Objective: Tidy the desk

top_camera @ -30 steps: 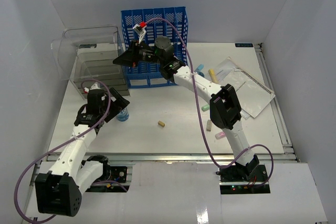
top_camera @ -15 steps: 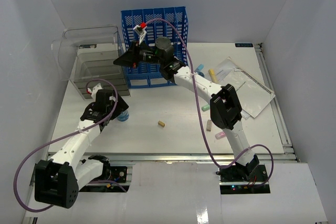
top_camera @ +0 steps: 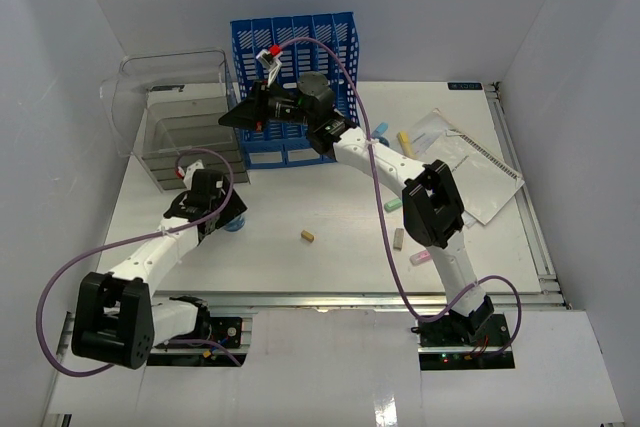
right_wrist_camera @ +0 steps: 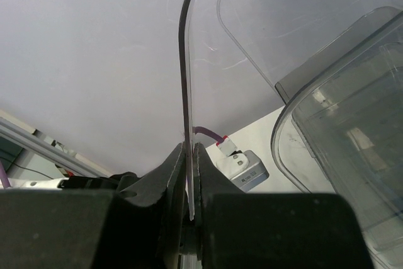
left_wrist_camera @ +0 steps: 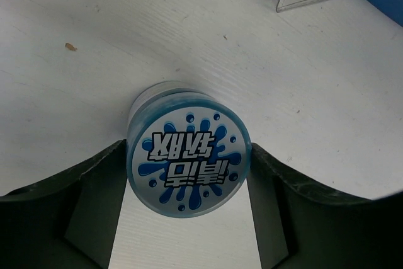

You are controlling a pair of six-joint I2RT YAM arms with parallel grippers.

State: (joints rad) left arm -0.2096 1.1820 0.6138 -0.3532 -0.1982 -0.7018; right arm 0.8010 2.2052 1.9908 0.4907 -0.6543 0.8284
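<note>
The white desk [top_camera: 330, 267] carries a round blue tub [top_camera: 235, 224] with a splash-print lid near its left side. My left gripper [top_camera: 229, 214] has just closed on it. In the left wrist view the tub [left_wrist_camera: 187, 162] sits between the fingertips [left_wrist_camera: 119, 155], which stand right at its sides, gripper [left_wrist_camera: 188, 150]. My right gripper [top_camera: 233, 117] is shut on the raised clear lid [top_camera: 170, 72] of the clear plastic box [top_camera: 185, 137]. In the right wrist view the lid's thin edge [right_wrist_camera: 184, 61] runs down into the closed gripper [right_wrist_camera: 189, 150].
A blue slotted file rack [top_camera: 300, 57] stands at the back, right of the box. A notebook and papers [top_camera: 470, 172] lie at the right. Several markers [top_camera: 405, 142] and a small tan piece [top_camera: 308, 236] lie on the desk's middle and right.
My left arm has stretched forward and its gripper has come down around the blue tub. My right gripper has stayed holding the lid up.
</note>
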